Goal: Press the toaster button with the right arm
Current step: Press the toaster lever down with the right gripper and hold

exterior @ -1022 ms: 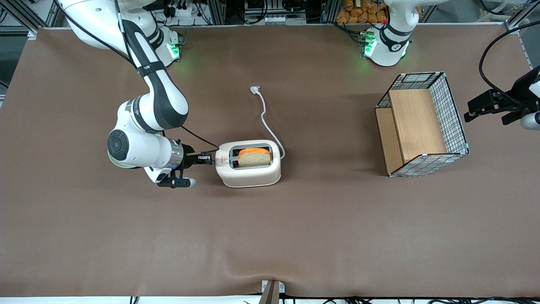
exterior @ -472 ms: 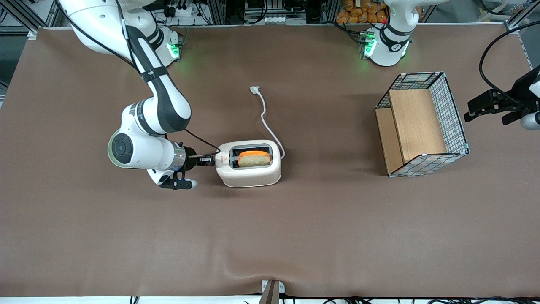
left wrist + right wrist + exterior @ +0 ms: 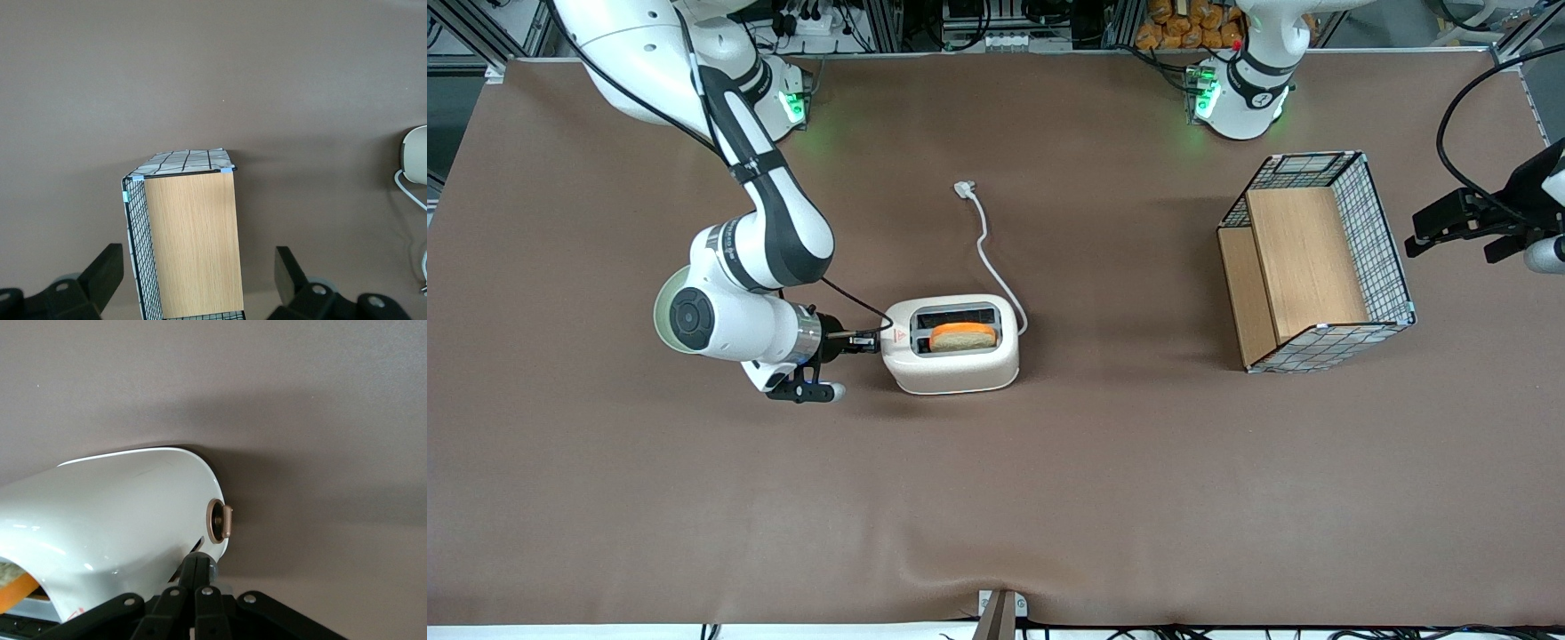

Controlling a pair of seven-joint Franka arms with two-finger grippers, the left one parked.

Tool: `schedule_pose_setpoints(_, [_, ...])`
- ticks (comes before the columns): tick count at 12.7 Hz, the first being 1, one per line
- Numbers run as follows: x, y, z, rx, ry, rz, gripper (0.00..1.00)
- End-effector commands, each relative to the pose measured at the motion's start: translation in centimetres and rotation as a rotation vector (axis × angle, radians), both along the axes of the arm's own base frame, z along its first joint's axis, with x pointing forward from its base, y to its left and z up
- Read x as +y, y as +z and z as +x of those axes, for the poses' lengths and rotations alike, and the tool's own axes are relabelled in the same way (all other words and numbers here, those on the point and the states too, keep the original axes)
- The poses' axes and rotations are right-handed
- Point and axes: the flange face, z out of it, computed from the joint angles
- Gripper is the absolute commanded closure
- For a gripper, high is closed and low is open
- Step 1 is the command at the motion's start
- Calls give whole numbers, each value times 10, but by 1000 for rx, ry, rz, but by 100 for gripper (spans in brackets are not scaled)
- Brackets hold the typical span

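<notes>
The white toaster [image 3: 951, 372] stands mid-table with a slice of toast [image 3: 962, 336] sunk low in one slot. The right arm [image 3: 769, 222] reaches down to the toaster's narrow logo end. My gripper [image 3: 869, 339] is shut, its tips against that end. In the right wrist view the closed gripper [image 3: 197, 564] rests on the small grey toaster button [image 3: 213, 569], which sits at the slot in the toaster's [image 3: 120, 513] end. A round bronze dial [image 3: 219, 521] sits beside it. In the front view the button is hidden by the gripper.
The white cord [image 3: 987, 249] runs from the toaster to its plug [image 3: 963, 188], farther from the front camera. A wire-mesh wooden box [image 3: 1316, 262] stands toward the parked arm's end; it also shows in the left wrist view [image 3: 190, 240].
The gripper has pushed down at the toaster's end, with the wrist shifting slightly toward the front camera. The toast has sunk lower into the slot.
</notes>
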Motion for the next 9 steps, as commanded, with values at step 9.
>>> schedule_pose_setpoints(9, [-5,-37,-7,-41,-23,78,100])
